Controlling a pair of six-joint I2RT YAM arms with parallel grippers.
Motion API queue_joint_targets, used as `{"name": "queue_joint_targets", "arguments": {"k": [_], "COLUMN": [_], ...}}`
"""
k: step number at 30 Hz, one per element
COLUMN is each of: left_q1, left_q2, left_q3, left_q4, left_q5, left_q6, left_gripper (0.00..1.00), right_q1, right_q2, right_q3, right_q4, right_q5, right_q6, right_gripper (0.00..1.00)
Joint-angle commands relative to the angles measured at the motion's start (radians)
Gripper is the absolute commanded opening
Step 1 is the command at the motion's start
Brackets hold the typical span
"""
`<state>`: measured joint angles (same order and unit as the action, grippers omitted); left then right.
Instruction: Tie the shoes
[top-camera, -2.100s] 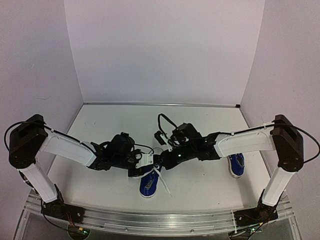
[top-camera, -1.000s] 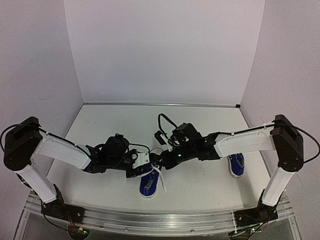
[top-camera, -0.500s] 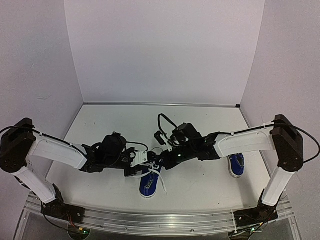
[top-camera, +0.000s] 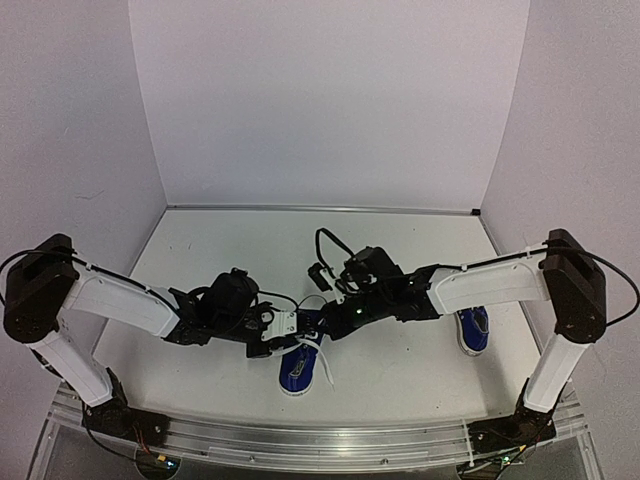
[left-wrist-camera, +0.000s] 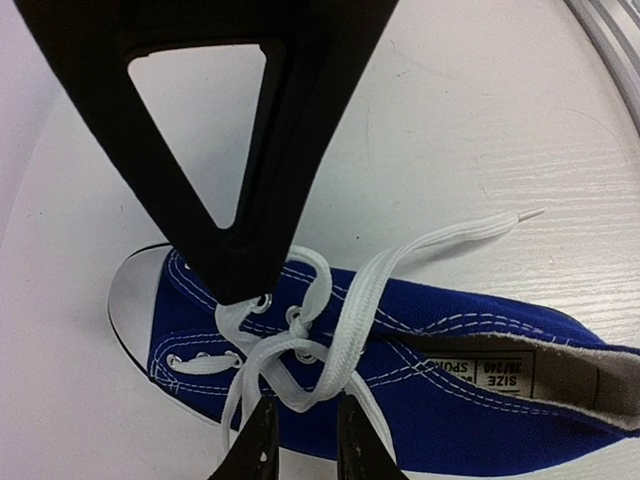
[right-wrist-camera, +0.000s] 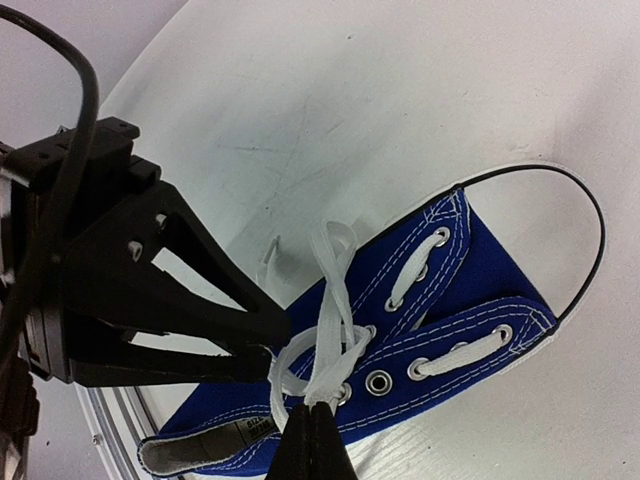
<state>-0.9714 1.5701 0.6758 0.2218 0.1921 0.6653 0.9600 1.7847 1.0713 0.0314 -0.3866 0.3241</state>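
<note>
Blue canvas marks where our work sits: the near shoe (top-camera: 297, 368) lies on the table (top-camera: 400, 250) between the two arms. The second shoe (top-camera: 473, 330) rests well apart from it on the right, beside the right arm.

Our right gripper (right-wrist-camera: 311, 440) is clenched on the white lace (left-wrist-camera: 340, 330), pinching it just where the strands cross over the eyelets. Our left gripper (left-wrist-camera: 300, 445) hovers just over the side of the near shoe with its fingers slightly parted. We see no strand pinched between them; the lace runs past on either side.

As for progress, the lace is threaded through the eyelets, and the two strands cross in a loose twist with a slack loop beside it. One free end trails off the shoe onto the table. Nothing is drawn tight and no bow has been formed.

We judge we are early in the job, working on the first knot of the first shoe. That knot has yet to be pulled snug and the bow looped and cinched. After that comes the second shoe, whose lacing is too small for us to read from above.
</note>
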Motion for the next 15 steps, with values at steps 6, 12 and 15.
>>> {"name": "queue_joint_targets", "arguments": {"k": [6,12,15], "left_q1": [0.002,0.002,0.002], "left_q2": [0.052,0.023,-0.005], "left_q3": [0.076,0.078,0.079], "left_q4": [-0.01,-0.042,-0.068], "left_q5": [0.029,0.027,0.032], "left_q6": [0.035,0.036,0.034], "left_gripper": [0.19,0.02,0.0], "right_q1": [-0.003,-0.003,-0.004], "right_q2": [0.011,0.01,0.012], "right_q3": [0.033,0.032,0.033], "right_q4": [0.024,0.024,0.024], "right_q5": [-0.005,-0.002,-0.003], "right_q6": [0.009,0.007,0.006], "right_gripper": [0.0,0.0,0.0]}}
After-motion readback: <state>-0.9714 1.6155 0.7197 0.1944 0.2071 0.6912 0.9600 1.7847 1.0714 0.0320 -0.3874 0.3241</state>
